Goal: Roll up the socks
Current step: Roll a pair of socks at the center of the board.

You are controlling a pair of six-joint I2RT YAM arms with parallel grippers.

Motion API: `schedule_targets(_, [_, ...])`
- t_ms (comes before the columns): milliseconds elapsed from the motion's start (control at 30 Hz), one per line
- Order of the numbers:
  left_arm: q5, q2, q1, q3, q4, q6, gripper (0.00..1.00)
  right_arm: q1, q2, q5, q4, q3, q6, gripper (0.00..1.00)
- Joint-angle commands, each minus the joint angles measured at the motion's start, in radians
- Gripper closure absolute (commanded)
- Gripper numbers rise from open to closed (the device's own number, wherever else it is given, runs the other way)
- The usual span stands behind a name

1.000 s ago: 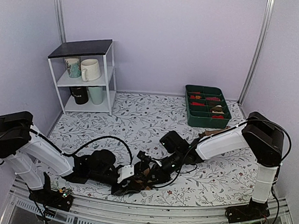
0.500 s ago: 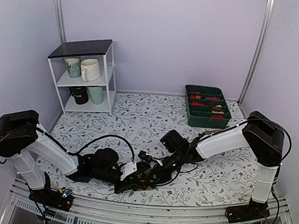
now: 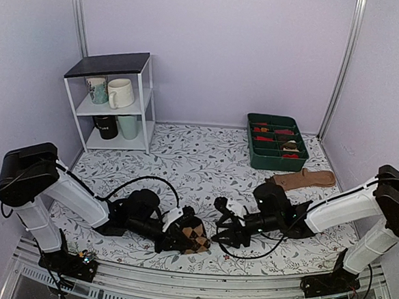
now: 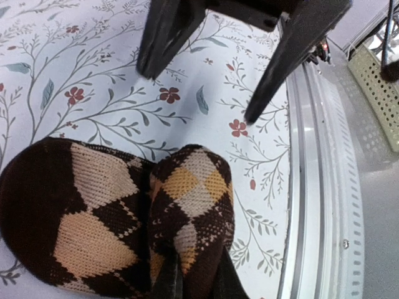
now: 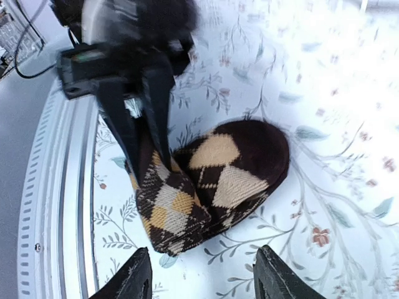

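Note:
The socks [image 3: 194, 235] are a rolled dark brown bundle with tan-orange diamonds, lying on the floral cloth near the front edge. My left gripper [image 3: 184, 237] is shut on the socks [image 4: 181, 218]: its fingers sit inside a fold of the knit. My right gripper [image 3: 225, 228] is open and empty, just right of the bundle and apart from it. In the right wrist view the socks [image 5: 212, 187] lie between and beyond my spread fingertips [image 5: 138, 277], with the left gripper's fingers [image 5: 146, 106] reaching into the roll.
A plain tan sock [image 3: 303, 179] lies at the right. A green tray [image 3: 275, 142] with small red bundles stands at the back right. A white shelf [image 3: 114, 102] with mugs stands at the back left. The metal front rail [image 4: 312, 205] runs close by the bundle.
My right gripper has let go of the socks and drawn back to the right, open. The right arm has swung to the right. My left gripper has stayed on the bundle, shifting slightly right.

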Motion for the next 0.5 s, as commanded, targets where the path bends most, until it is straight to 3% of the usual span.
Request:
schedule_targets(0, [0.088, 0.069, 0.022, -0.013, -0.196, -0.081, 1.0, 0.014, -0.1, 0.02, 0.323, -0.11, -0.154, 0.45])
schedule_targets(467, [0.162, 0.104, 0.05, -0.013, -0.212, -0.13, 1.0, 0.133, 0.052, 0.056, 0.231, -0.045, -0.353, 0.43])
